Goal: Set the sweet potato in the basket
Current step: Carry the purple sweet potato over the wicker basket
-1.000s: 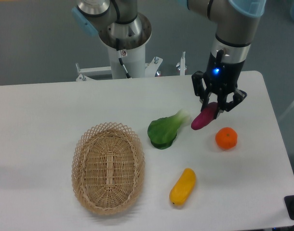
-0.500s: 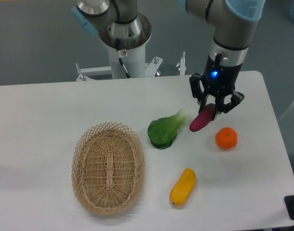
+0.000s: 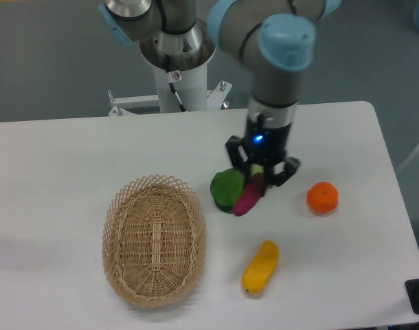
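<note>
A white table (image 3: 72,158) is filling most of the view, with a grey floor behind it and the arm's white pedestal (image 3: 178,82) standing at the far edge. The basket (image 3: 154,239) is sitting on the near left part of the table, its inside holding nothing. A green leafy vegetable (image 3: 227,187) is lying near the middle, an orange (image 3: 323,197) is resting to the right, and a yellow oblong fruit (image 3: 260,267) is lying toward the near edge. The gripper (image 3: 256,177) is hanging over the middle of the table with its fingers clamping the upper end of the sweet potato (image 3: 248,198), which is slanting down and to the left, overlapping the right side of the green vegetable, well apart from the basket.
</note>
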{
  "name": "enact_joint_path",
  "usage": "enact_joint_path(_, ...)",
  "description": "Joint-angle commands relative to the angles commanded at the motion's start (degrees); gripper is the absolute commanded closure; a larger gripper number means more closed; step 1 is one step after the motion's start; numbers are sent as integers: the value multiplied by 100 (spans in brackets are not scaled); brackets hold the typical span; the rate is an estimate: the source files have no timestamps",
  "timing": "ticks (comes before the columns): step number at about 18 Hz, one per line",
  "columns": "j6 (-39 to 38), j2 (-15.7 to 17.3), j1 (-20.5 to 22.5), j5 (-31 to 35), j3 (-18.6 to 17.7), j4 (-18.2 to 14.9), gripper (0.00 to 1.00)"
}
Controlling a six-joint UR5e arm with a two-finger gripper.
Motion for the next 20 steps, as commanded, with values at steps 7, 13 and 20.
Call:
enact_joint_path(7,-1196,-641,-923,774,-70,544,69)
enact_joint_path(13,-1109,-1090,-1293,1258,-53,905,68)
enact_joint_path(20,-969,-1407,-1478,1267,-44,967,66)
